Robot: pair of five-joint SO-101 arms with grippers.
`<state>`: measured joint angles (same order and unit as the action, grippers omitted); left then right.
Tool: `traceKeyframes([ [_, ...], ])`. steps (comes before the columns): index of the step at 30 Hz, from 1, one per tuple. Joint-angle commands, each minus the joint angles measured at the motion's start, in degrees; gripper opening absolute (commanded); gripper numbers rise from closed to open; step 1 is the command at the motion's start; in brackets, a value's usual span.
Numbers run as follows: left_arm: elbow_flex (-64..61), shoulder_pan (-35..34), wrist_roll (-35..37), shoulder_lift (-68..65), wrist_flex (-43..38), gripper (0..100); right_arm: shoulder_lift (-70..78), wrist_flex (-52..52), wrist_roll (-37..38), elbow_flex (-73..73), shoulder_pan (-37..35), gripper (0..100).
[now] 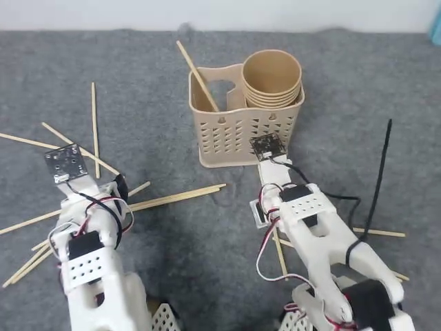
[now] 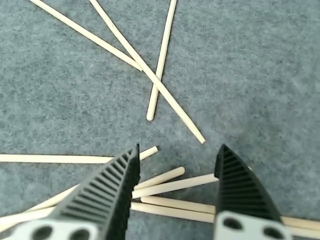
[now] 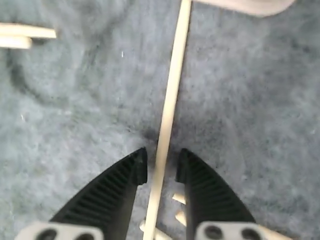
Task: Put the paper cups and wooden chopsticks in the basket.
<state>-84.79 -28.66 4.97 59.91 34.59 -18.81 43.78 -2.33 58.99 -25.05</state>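
So, my left gripper is partly open, hanging just over the grey mat. A few loose chopsticks lie between and under its fingers. A bit past those, three crossed chopsticks lie flat on the mat.

My right gripper is open only a crack, with a finger on either side of a single chopstick that's flat on the mat. I can see slim gaps on both sides, so it isn't pinching it. That stick runs off toward the basket, which sits further out, mid-mat.

The stack of paper cups is already standing in the basket's compartment on my right side. A leaning chopstick sits in the other compartment, poking up over the rim. More sticks lie scattered on the mat beside both arms.
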Motion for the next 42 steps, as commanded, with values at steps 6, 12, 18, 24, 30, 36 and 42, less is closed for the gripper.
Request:
traceKeyframes([
  [6, 0.13, 0.62, -0.53, 1.14, -1.58, 23, -0.31, 2.59, 3.69, -0.44, -3.21, 0.8],
  [12, 0.13, 0.62, -0.53, 1.14, -1.58, 23, -3.91, 9.89, 7.21, -0.70, -6.73, 0.9],
  [18, 0.13, 0.62, -0.53, 1.14, -1.58, 23, -17.71, 21.49, 7.91, -0.70, -11.82, 0.9],
  [24, 0.13, 0.62, -0.53, 1.14, -1.58, 23, -34.07, 28.53, 12.57, -0.70, -9.01, 0.9],
  [30, 0.13, 0.53, -0.53, 1.14, -1.58, 23, -51.56, 32.40, 14.24, -0.70, 1.27, 0.9],
  [36, 0.13, 0.53, -0.53, 1.14, -1.58, 23, -65.27, 34.86, 13.80, -0.62, 13.32, 0.9],
  [42, 0.13, 0.53, -0.53, 1.14, -1.58, 23, -62.99, 32.04, 13.71, -0.26, 29.41, 0.9],
])
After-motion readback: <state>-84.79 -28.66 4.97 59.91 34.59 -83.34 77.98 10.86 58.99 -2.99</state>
